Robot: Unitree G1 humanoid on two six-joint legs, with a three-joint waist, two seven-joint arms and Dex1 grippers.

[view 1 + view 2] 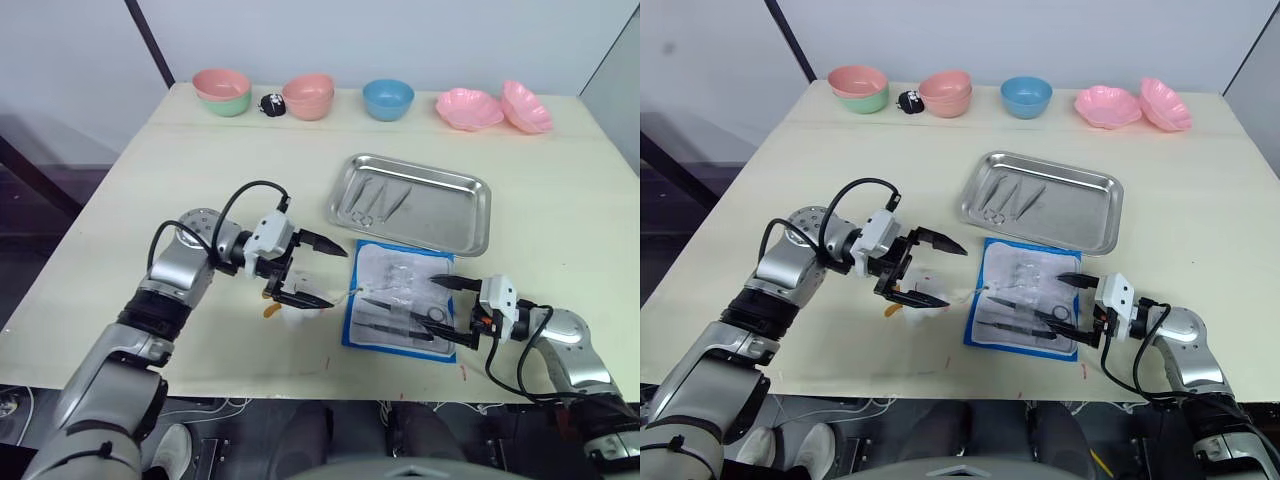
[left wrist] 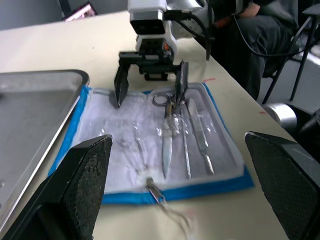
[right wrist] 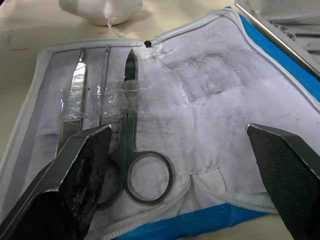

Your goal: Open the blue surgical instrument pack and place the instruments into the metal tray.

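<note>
The blue surgical instrument pack (image 1: 398, 298) lies open and flat on the table, just in front of the metal tray (image 1: 460, 212). Its clear pockets hold scissors (image 3: 131, 135), a flat-bladed tool (image 3: 72, 102) and a thin probe (image 3: 103, 80). Several instruments (image 1: 375, 203) lie in the tray's left part. My right gripper (image 1: 430, 305) is open at the pack's right edge, one finger close to the scissors' ring handles. My left gripper (image 1: 338, 277) is open to the left of the pack, above a white lump with orange bits (image 1: 295, 312).
Along the table's far edge stand a pink bowl on a green one (image 1: 222, 90), stacked pink bowls (image 1: 308, 95), a blue bowl (image 1: 388, 98) and two pink scalloped dishes (image 1: 470, 108). A small black object (image 1: 271, 103) sits among them. A person sits past the table's near edge (image 2: 265, 20).
</note>
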